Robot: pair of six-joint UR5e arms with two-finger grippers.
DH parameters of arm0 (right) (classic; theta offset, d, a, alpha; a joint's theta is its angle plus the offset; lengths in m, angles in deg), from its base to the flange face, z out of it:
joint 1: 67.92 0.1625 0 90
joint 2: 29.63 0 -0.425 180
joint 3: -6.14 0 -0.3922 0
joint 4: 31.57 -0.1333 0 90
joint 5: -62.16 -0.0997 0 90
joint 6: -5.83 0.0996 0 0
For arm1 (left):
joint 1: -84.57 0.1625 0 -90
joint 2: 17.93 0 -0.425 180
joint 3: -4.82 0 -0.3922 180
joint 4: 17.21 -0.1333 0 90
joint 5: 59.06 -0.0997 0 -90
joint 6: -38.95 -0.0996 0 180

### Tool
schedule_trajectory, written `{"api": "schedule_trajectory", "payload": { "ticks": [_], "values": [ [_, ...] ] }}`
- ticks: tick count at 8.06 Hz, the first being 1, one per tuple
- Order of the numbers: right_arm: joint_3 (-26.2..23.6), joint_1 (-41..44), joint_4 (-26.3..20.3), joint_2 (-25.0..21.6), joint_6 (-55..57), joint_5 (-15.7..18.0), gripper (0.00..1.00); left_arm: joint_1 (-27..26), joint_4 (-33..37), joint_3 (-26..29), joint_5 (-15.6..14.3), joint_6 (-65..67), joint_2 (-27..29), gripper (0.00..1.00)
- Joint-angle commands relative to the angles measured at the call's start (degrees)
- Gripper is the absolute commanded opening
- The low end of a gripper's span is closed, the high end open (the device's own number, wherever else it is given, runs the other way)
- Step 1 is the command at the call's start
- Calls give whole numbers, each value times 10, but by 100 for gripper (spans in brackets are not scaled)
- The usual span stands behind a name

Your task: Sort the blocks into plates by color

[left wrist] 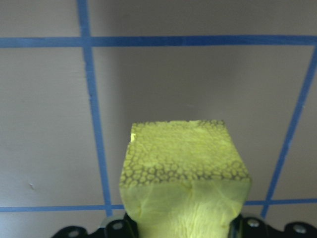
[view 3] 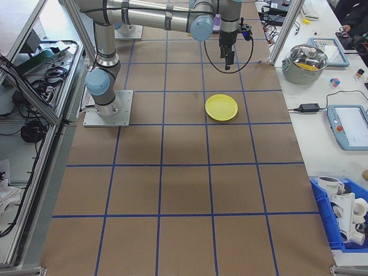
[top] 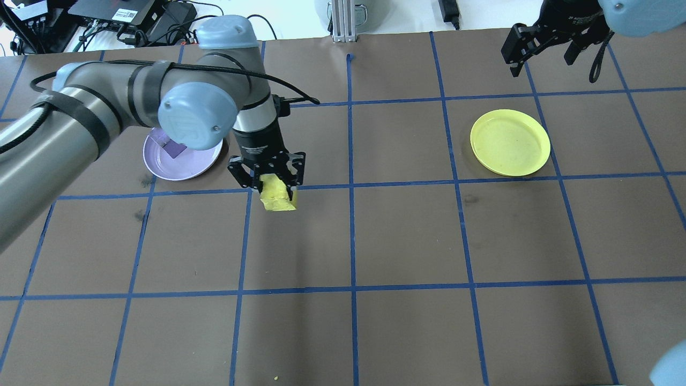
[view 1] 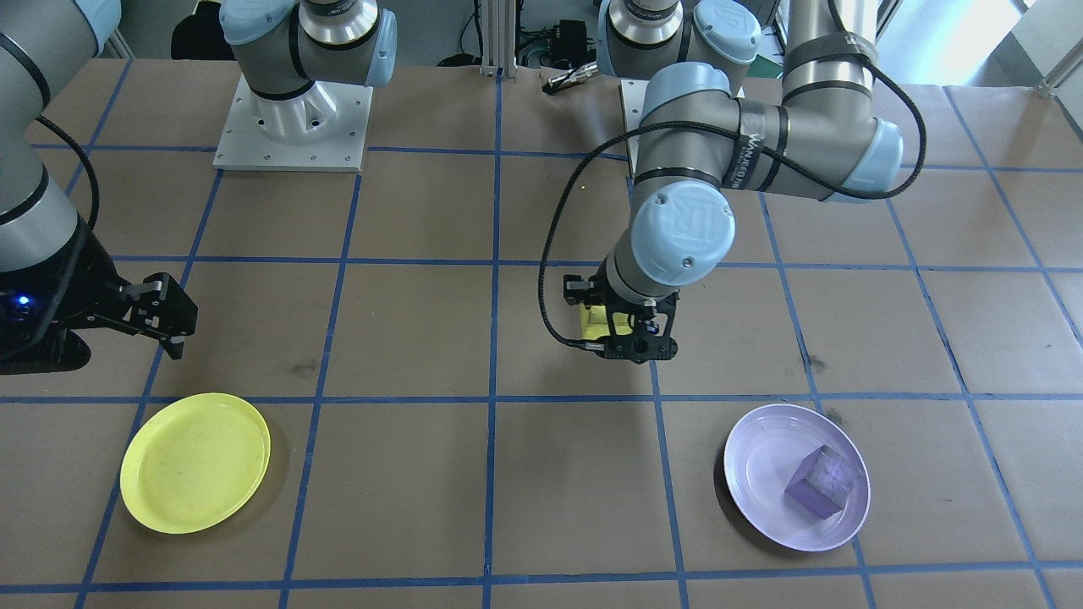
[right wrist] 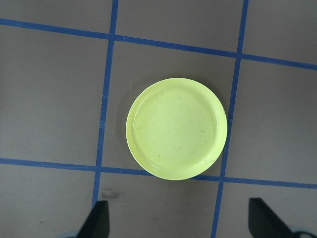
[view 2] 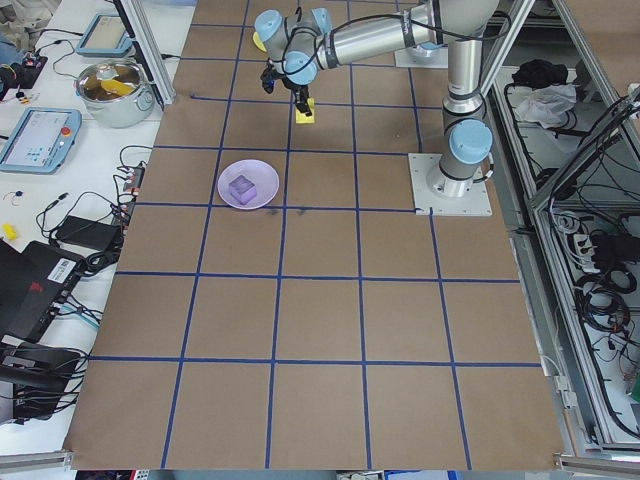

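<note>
A brown table (top: 407,236) marked into squares by blue tape lines (top: 351,241) carries two plates. The yellow plate (top: 510,142) lies bare toward the table's far right. The lavender plate (top: 182,161) lies toward the far left and holds the purple block (view 1: 822,485). Just beside that plate, the left gripper (top: 268,185) points down, its jaws closed on the yellow block (top: 277,195), which is held well above the table. The right gripper (top: 541,45) hangs near the far right edge, beyond the yellow plate, its jaws spread wide and holding nothing.
</note>
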Motion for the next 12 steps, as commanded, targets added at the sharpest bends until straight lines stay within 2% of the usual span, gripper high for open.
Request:
{"api": "schedule_trajectory", "payload": {
  "ticks": [1, 2, 4, 5, 7, 8, 10, 12],
  "values": [
    [0, -25, -1, 1, -7, -7, 100, -93, -37, 5, 46, 60, 14, 14],
    [0, -32, -2, 1, -9, -7, 100, -120, -57, 6, 58, 70, 21, 14],
    [0, -33, -1, 2, -9, -7, 100, -147, -83, 7, 64, 94, 35, 15],
    [0, -33, 1, 2, -9, -7, 100, -152, -96, 6, 81, 99, 37, 18],
    [0, -33, 5, 3, -8, -6, 100, -157, -98, 6, 82, 108, 41, 16],
    [0, -33, 5, 3, -8, -6, 100, -160, -99, 6, 83, 109, 42, 11],
    [0, -33, 5, 0, -8, -7, 100, -174, -110, 6, 83, 117, 49, 11],
    [0, -33, 6, 0, -6, -7, 100, -185, -168, 6, 82, 131, 83, 17]
  ]
}}
